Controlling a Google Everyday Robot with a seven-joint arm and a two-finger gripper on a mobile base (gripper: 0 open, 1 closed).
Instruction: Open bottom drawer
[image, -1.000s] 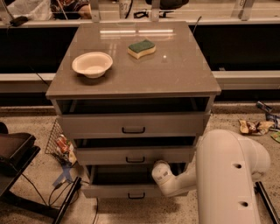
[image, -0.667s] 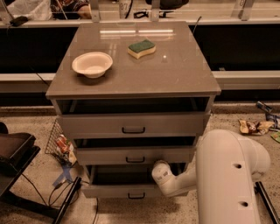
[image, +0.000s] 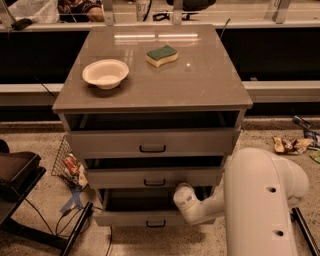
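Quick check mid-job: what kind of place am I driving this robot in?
Probably a lab or workshop test area, not a home: a lone drawer cabinet holding a bowl and sponge, loose cables and wrappers on the floor. The gripper is at the right end of the bottom drawer.

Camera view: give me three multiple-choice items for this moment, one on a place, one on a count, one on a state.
1. Where is the sponge?
A. on the cabinet, right of the bowl
B. inside the top drawer
C. on the floor

2. How many drawer fronts does the cabinet show?
A. two
B. three
C. four

3. What state is the bottom drawer in?
A. shut flush
B. pulled partly out
C. taken out altogether

Answers: 1 A, since the sponge lies on the top surface beside the bowl. 2 B, as three handled fronts are stacked. 3 B, because a dark gap shows above its front, where the claw sits at the arm's end.
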